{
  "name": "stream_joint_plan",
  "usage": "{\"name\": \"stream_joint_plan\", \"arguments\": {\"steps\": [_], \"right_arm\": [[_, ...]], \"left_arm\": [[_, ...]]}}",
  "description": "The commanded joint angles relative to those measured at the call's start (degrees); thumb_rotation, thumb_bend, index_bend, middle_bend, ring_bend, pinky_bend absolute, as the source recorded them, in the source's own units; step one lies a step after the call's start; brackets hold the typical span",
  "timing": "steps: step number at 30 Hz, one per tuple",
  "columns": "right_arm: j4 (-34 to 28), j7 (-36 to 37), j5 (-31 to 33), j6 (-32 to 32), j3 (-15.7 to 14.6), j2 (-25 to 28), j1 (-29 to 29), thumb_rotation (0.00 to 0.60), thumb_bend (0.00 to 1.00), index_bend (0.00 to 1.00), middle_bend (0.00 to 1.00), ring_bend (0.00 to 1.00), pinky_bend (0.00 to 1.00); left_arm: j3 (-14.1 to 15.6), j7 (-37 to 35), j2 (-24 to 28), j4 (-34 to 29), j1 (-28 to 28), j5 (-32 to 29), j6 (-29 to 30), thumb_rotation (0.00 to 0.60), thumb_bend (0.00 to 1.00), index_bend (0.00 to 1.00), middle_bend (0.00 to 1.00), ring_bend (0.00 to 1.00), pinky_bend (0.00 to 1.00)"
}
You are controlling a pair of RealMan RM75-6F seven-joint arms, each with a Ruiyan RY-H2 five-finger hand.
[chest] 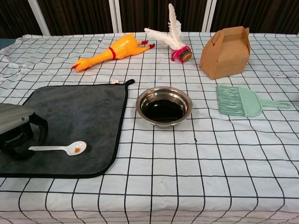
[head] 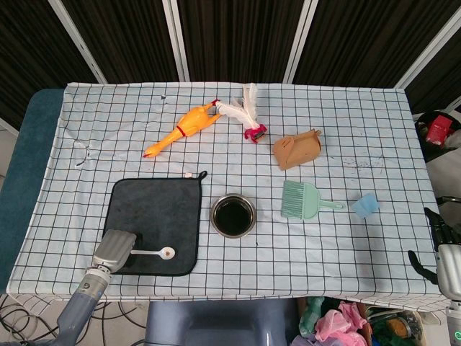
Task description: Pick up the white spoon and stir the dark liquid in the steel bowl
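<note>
Chest view showed the white plastic spoon lying flat on the dark grey cloth mat, handle pointing toward the left hand, whose curled fingers sat at its tip; whether they pinched it was unclear. The right hand lay well apart.

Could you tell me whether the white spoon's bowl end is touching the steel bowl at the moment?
Apart. The chest view shows the white spoon lying on the dark cloth, with cloth and checked tablecloth visible between it and the steel bowl.
</note>
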Motion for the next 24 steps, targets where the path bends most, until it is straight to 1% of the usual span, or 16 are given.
{"name": "stream_joint_plan", "arguments": {"steps": [1,24], "right_arm": [[0.0,0.0,0.0,0.0,0.0,0.0,0.0,0.600,0.25,0.00,0.12,0.25,0.37],[0.6,-0.6,0.3,-1.0,0.3,-0.4,0.2,0.600,0.25,0.00,0.12,0.25,0.37]], "left_arm": [[-0.1,-0.2,-0.1,0.2,-0.1,-0.2,0.0,0.600,0.36,0.51,0.86,0.85,0.87],[0.2,-1.7,-0.7,1.4,-0.9,0.1,-1.0,0.600,0.37,0.52,0.86,0.85,0.87]]}}
